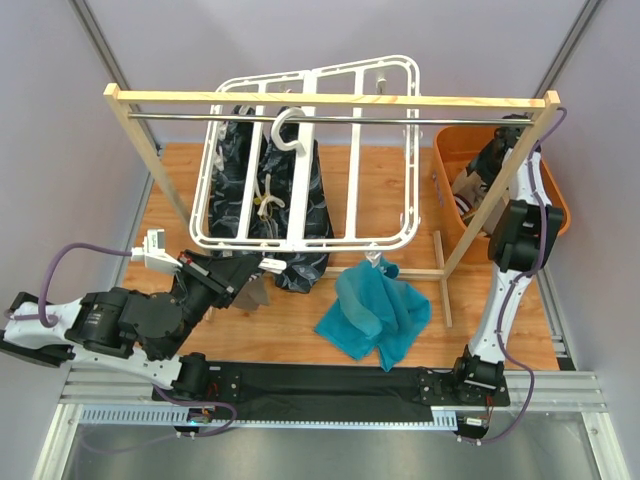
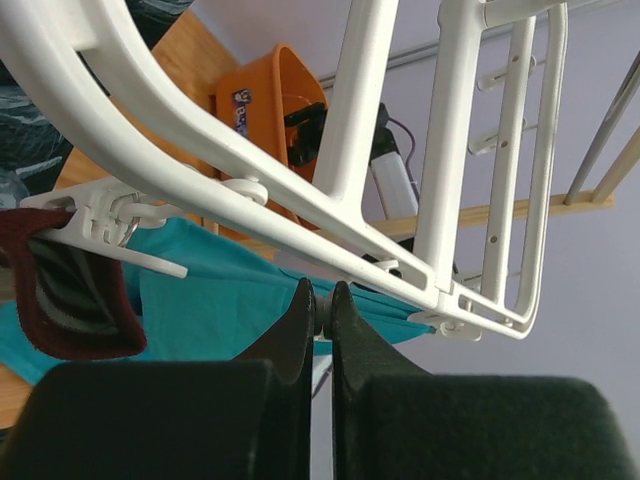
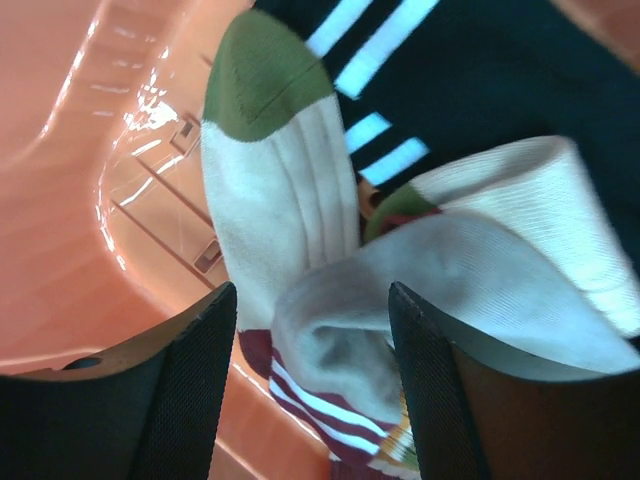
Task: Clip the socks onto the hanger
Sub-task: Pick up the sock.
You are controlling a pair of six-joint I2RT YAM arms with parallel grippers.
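The task looks partly done. The hanger [image 1: 354, 170] hangs by its hook from the metal rail [image 1: 330, 119] of the wooden rack [image 1: 330, 98]; a teal sock [image 1: 375, 315] dangles from a clip on the hanger's near edge, towards its right corner; a grey-striped sock [image 2: 70, 290] with a dark red border appears to be caught in a white clip [image 2: 100, 215] at the hanger's near left corner. So two socks seem to be up. The left gripper [image 2: 320, 310] sits just under the hanger's near edge, between those two socks, its jaws pressed together with no cloth between them; I judge its clipping at that corner to be finished or nearly so. More socks lie to the right of the hanger in the orange basket [image 1: 445, 165]: a beige sock [image 3: 450, 260] striped red and white at one end, a pale sock with a green toe [image 3: 270, 170], and a black sock [image 3: 480, 60] with light blue stripes. The right gripper [image 3: 312, 300] is down in that basket, its jaws spread to either side of the beige sock and not yet closed on it; that sock looks like the next to be picked. A dark patterned cloth [image 1: 285, 175] hangs beneath the hanger. Most of the hanger's clips cannot be made out, so how many are free I cannot tell.
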